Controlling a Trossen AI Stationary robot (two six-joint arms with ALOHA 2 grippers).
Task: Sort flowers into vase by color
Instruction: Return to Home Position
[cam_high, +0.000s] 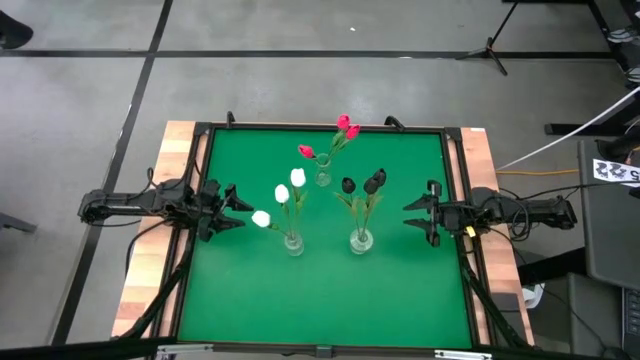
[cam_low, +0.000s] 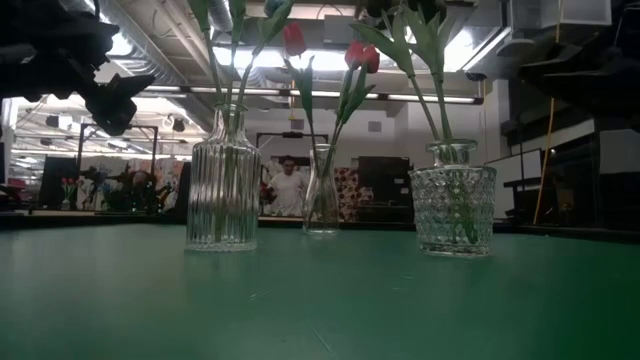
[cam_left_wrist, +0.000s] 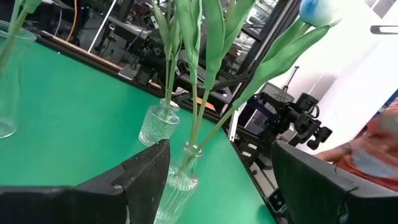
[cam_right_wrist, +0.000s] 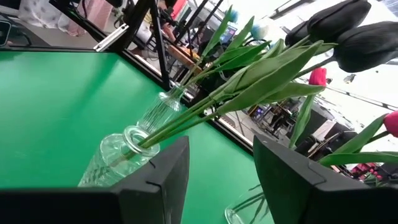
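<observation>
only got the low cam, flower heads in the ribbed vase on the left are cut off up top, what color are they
observer: White. The high view shows three white tulips in that ribbed vase.
operator: and the one on the right
observer: That patterned vase holds three near-black tulips.
operator: is anything close to them
observer: Yes, the left gripper's fingertips are close to the leftmost white tulip. The left gripper and right gripper are both open, one on either side, touching no vase.

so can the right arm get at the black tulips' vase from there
Probably yes: the right gripper sits open beside the vase, facing it, with only bare mat between them.
</observation>
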